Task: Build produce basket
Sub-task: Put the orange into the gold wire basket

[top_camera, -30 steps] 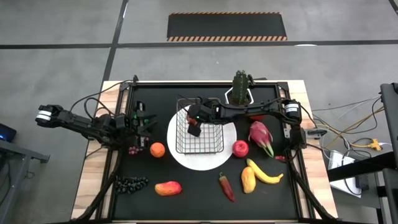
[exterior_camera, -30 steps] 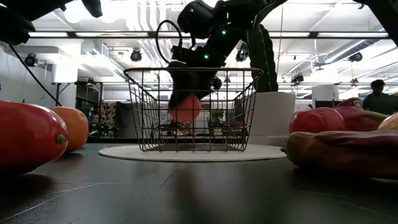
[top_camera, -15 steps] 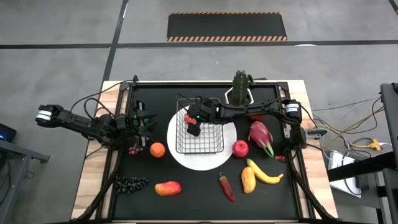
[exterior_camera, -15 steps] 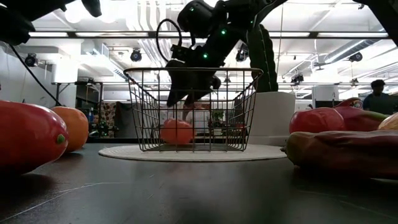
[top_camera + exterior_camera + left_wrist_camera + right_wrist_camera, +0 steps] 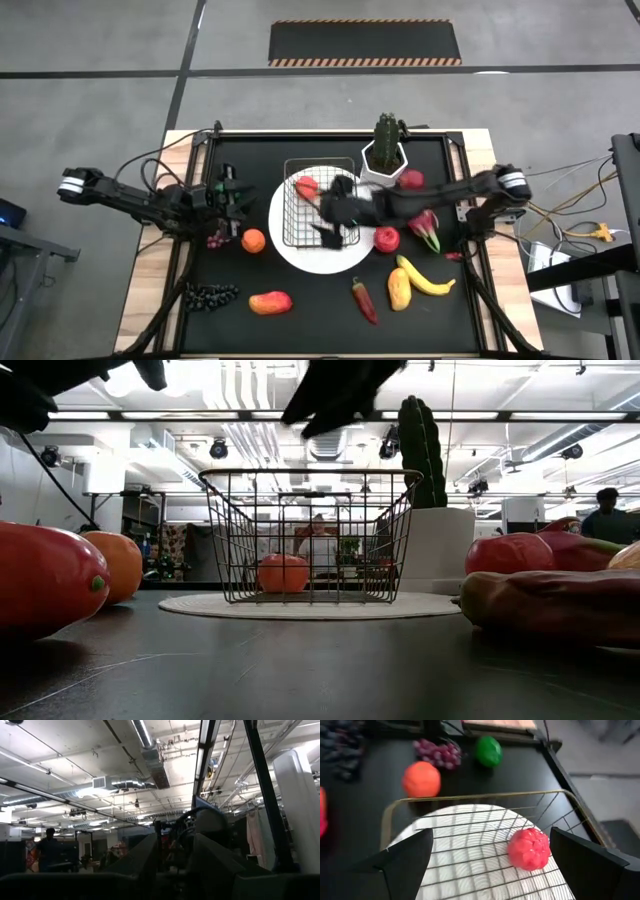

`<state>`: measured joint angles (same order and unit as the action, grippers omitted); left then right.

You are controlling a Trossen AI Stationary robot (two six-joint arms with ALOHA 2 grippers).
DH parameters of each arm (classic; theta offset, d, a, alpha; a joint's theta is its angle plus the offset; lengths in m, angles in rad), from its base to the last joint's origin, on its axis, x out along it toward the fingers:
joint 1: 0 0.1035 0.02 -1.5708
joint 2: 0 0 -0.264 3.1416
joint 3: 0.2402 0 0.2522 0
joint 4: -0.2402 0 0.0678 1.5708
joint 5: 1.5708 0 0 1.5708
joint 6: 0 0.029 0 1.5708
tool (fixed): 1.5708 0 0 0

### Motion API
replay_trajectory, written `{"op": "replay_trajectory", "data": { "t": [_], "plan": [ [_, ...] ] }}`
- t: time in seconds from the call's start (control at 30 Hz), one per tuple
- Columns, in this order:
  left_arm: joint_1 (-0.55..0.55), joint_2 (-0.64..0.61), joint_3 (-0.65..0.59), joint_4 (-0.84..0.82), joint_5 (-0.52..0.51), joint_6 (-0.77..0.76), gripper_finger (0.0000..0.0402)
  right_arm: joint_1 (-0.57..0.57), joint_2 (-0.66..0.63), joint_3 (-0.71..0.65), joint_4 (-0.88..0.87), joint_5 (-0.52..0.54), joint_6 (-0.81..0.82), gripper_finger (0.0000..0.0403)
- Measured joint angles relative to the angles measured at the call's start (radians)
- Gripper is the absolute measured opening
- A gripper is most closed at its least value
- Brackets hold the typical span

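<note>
A: High view: the basket (image 5: 320,200) sits on the plate (image 5: 300,255) mid-desk, with a red fruit (image 5: 306,186) inside it; the right pincer (image 5: 330,232) is spread empty above.

B: Left pincer (image 5: 236,200)?

A: Beside the desk's left edge; its jaws can't be made out.

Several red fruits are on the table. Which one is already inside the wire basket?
The bumpy red fruit at the basket's far-left corner, seen through the mesh. The red apples lie outside, right of the basket, one on the plate's edge.

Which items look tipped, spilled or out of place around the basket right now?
Nothing stands out. The wire basket sits upright on the round white plate with one red fruit resting inside. The open right gripper hangs above it, and the other produce lies loose on the table.
</note>
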<state>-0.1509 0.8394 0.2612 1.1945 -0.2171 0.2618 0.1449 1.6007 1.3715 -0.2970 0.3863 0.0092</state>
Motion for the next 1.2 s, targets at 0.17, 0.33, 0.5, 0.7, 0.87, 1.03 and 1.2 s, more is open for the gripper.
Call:
{"op": "replay_trajectory", "data": {
  "t": [0.17,0.33,0.5,0.7,0.87,1.03,1.2],
  "plan": [
    [0.000,0.055,0.000,0.003,0.002,-0.093,0.0112,0.109,-0.077,-0.179,0.155,0.049,-0.001,0.0382],
    [0.000,0.119,0.007,0.002,0.003,-0.220,0.0112,0.117,-0.152,-0.354,0.354,-0.028,-0.066,0.0382],
    [-0.002,0.195,0.022,0.001,0.004,-0.333,0.0112,0.089,-0.243,-0.523,0.565,-0.170,-0.139,0.0382],
    [-0.002,0.286,0.067,0.001,0.004,-0.421,0.0112,0.084,-0.335,-0.702,0.791,-0.178,-0.211,0.0382],
    [-0.002,0.335,0.130,0.000,0.003,-0.475,0.0112,0.083,-0.408,-0.773,0.797,-0.177,-0.226,0.0382],
    [-0.008,0.348,0.171,-0.042,0.002,-0.612,0.0112,0.082,-0.496,-0.799,0.798,-0.177,-0.286,0.0382],
    [-0.033,0.313,0.206,-0.199,-0.007,-0.815,0.0111,0.082,-0.562,-0.832,0.764,-0.194,-0.267,0.0382]
  ]
}}
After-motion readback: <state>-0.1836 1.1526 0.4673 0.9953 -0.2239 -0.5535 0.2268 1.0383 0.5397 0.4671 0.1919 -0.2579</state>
